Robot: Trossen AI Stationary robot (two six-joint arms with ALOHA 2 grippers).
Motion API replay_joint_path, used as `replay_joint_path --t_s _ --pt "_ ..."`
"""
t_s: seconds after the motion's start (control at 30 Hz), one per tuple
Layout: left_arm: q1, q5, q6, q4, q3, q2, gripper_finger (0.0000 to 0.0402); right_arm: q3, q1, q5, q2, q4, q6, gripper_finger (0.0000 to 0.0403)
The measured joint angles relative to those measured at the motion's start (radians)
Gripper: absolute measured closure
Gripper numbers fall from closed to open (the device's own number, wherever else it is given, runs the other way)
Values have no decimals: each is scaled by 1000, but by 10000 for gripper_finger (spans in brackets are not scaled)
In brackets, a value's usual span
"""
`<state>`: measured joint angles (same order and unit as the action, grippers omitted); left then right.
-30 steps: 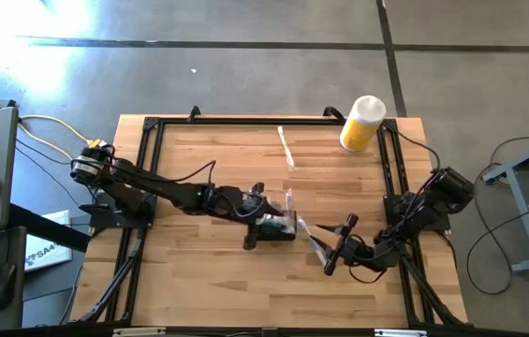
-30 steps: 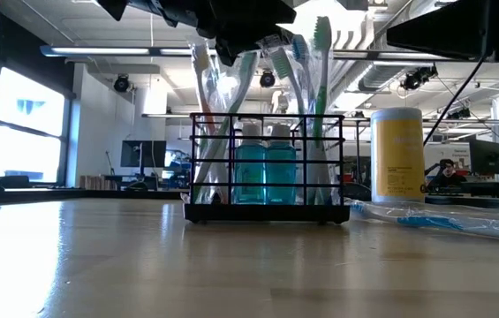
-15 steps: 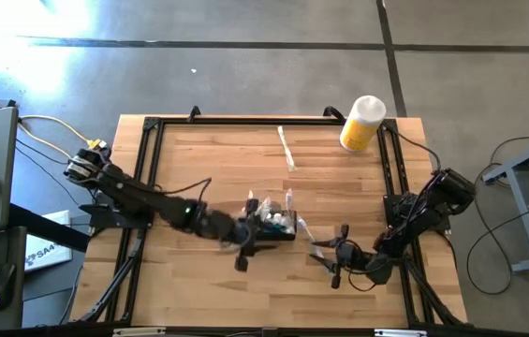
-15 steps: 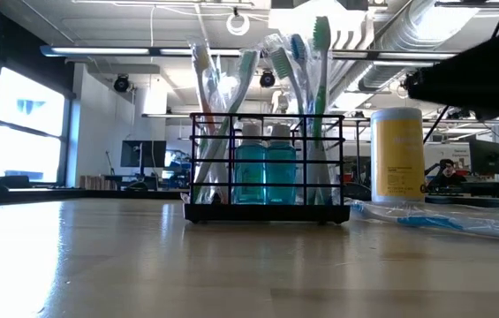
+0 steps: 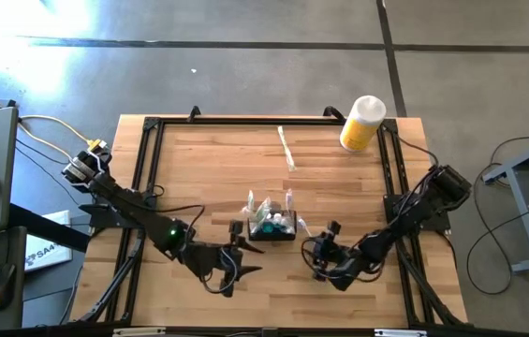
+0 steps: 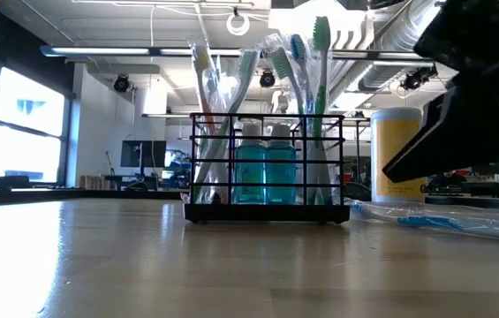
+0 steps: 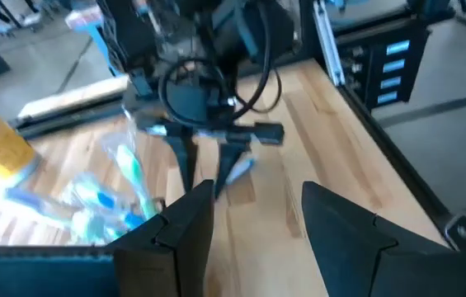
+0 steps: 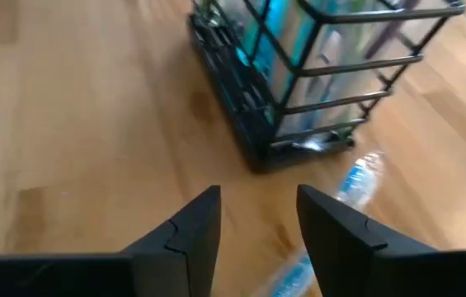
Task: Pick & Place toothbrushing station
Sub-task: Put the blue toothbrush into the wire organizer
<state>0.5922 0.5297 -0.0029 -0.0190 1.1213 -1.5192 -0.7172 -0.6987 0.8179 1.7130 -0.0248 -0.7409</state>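
Currently the toothbrushing station (image 5: 272,225) stands upright mid-table, untouched.
Left gripper (image 5: 233,265) and right gripper (image 5: 321,253) flank it, apart from it, fingers parted, holding nothing.

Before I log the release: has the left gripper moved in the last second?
Yes. In the high view the left gripper has pulled off the wire-mesh caddy toward the table's near edge, open and empty.

Black wire-mesh metal toothbrushing station (image 6: 267,168) on a smooth, lightly glossy wood-plank table (image 5: 208,168) — matt dark plastic fingers (image 8: 191,235).
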Motion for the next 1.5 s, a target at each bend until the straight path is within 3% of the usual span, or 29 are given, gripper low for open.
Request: replay_joint_path --t_s 0.13,0.23,0.37,0.47,0.8,1.1,1.23,1.43,1.5 --pt "-2 0 -7 51 0 0 224 -100 21 -37 0 207 -70 251" --pt "-3 0 -24 95 0 0 224 -150 51 -125 0 309 -128 251" --pt "-3 5 -58 128 0 0 224 -159 121 -234 0 417 -215 251" --pt "-3 5 -59 144 0 0 224 -159 159 -239 0 477 -263 251" --pt "-3 5 -80 206 0 0 224 -159 220 -356 5 488 -277 251" --pt "-3 6 -79 218 0 0 224 -143 230 -379 12 492 -276 255" --pt "-3 6 -81 237 0 0 224 -142 230 -404 12 487 -286 284" --pt "-3 6 -142 238 0 0 224 -142 230 -451 11 483 -316 381" --pt "-3 3 -182 240 0 0 224 -142 227 -453 10 491 -359 391"
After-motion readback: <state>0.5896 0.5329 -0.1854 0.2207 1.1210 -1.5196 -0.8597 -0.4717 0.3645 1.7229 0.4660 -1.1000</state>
